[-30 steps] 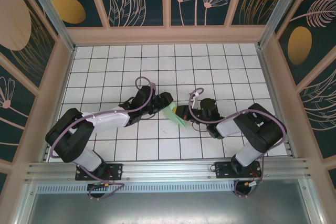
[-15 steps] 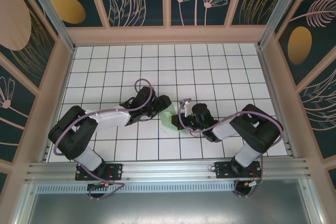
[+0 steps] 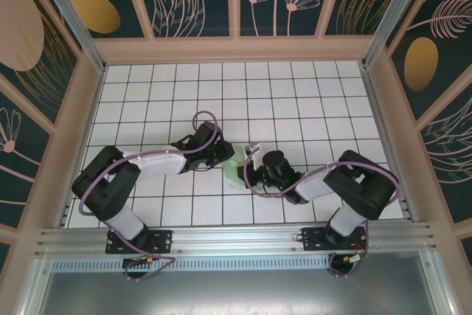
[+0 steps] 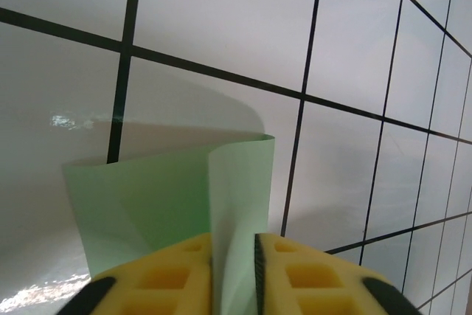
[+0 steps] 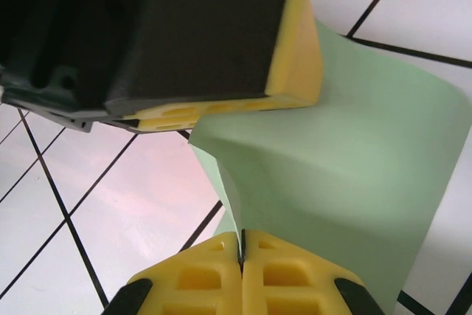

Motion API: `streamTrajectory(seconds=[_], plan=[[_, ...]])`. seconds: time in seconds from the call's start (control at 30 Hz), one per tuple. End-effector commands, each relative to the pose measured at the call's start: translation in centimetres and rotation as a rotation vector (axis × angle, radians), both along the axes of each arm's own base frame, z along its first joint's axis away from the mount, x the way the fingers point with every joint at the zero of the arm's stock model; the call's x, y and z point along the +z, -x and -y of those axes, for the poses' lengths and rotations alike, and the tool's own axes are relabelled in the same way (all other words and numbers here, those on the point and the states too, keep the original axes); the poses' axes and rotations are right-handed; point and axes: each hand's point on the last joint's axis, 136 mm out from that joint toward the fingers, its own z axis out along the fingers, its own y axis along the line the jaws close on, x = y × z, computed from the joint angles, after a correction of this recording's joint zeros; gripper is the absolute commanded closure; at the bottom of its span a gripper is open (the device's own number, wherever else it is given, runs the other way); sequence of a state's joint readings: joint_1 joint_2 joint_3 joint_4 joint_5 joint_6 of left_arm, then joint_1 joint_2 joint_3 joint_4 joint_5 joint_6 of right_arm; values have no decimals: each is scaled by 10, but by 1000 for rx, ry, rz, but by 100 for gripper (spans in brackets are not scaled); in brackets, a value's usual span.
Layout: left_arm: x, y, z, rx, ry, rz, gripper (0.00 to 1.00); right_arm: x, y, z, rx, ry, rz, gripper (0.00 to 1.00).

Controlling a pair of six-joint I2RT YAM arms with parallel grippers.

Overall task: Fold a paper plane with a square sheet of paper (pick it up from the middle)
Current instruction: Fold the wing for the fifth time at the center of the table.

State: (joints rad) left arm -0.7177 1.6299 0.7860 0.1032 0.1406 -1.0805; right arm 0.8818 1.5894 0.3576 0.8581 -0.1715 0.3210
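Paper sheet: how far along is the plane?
Done: sheet picked up, curled over loosely. In hand: right claw pinches it, left claw is still closing on it. Left: no pointed dart shape yet, so the folds look mostly ahead.

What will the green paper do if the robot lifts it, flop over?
Probably floppy: the paper curls and buckles between the left fingers and right fingers. Likely very light, being one thin sheet. It could crease where the fingers pinch.

paper (image 4: 169,197) between left gripper (image 4: 234,245), right gripper (image 5: 241,240)
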Motion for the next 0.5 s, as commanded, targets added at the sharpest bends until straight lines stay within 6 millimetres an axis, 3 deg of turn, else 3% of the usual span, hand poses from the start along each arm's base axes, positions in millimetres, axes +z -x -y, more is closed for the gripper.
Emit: streamTrajectory(seconds=[0.0,0.13,0.3,0.47], plan=[[6,-9,0,-1,-19,22,86,15,-7,1,-28,15,73,92],[13,-13,2,0,-9,38,100,12,-9,14,-79,87,76,80],[17,-16,4,0,-5,43,100,4,-8,32,-123,278,94,71],[19,-17,5,-1,1,42,100,0,-3,42,-123,394,77,73]])
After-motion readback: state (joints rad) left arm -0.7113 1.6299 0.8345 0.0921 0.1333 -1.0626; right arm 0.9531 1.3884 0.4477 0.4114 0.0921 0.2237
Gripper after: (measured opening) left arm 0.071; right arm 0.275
